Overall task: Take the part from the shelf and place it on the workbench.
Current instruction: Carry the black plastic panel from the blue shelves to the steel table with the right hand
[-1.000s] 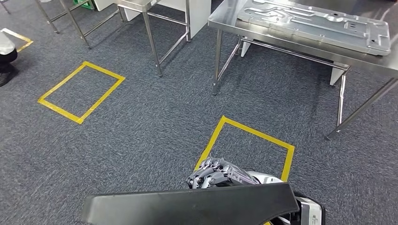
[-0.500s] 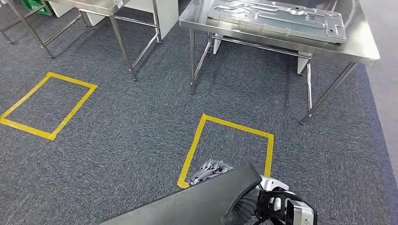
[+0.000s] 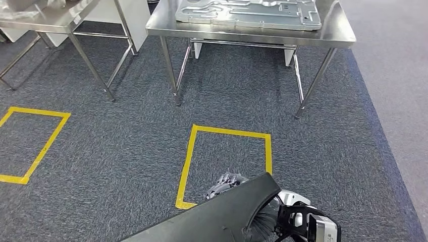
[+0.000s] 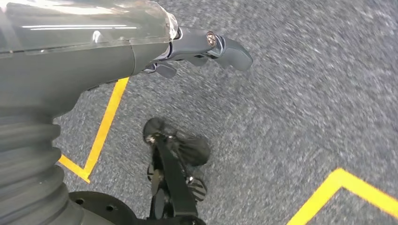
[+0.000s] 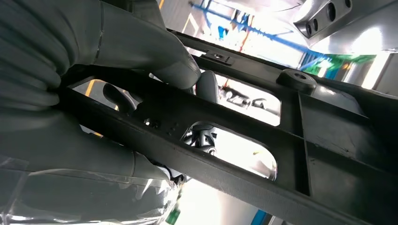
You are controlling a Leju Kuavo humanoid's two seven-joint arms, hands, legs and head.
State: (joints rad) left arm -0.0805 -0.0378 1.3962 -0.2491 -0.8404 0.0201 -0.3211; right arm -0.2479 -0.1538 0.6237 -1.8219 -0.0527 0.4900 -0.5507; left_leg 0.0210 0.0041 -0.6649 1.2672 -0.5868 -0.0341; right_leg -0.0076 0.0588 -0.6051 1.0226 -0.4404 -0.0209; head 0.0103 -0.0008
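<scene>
At nine o'clock on the carpet we see one yellow floor marking (image 3: pixel 30 143), and a second yellow box (image 3: pixel 227 164) lies just ahead of us. We judge we are mid-carry, facing the workbench. Our left hand (image 4: pixel 206 44) hangs over the carpet; it grips nothing. At six o'clock our right hand (image 3: pixel 227 182) holds the black part (image 3: pixel 222 214), thumb and fingers clamped on its ribbed frame. The steel tabletop (image 3: pixel 338 35) at twelve o'clock already bears a large metal plate (image 3: pixel 247 12); next we must approach and set the part on it
</scene>
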